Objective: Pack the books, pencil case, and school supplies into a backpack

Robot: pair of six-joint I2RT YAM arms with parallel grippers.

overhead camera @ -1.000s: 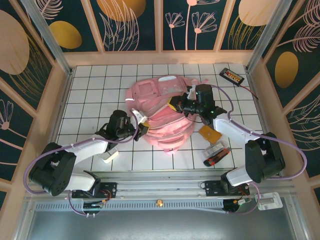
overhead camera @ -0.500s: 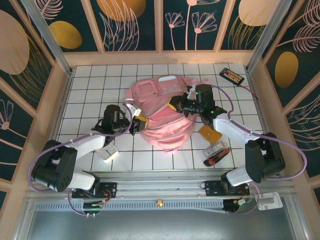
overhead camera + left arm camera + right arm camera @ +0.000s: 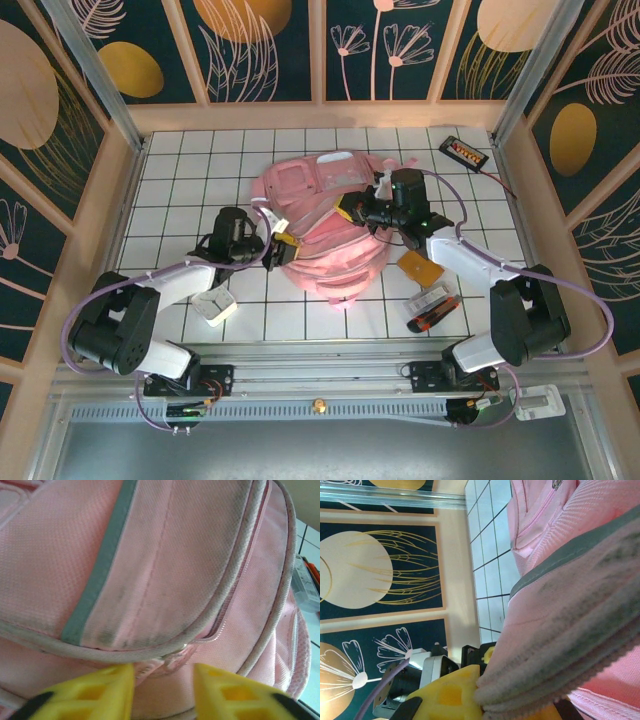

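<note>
robot lab test cell, not a home or classroom. boxed-in booth: white tiled tabletop with dark grid lines (image 3: 180,170), walled on three sides by dark teal panels printed with gold and pink plant shapes (image 3: 265,45) in pale wood frames, bare aluminium corner posts (image 3: 95,75). grey metal rail (image 3: 320,375) along the near edge carries two white-and-black robot arms, left arm (image 3: 180,285) and right arm (image 3: 455,255), purple cables (image 3: 600,300) looping off them. large light-pink fabric backpack (image 3: 330,255) lies on the grid between the arms. flat black device with orange buttons (image 3: 465,152) sits in the far right corner, cable attached.
</note>
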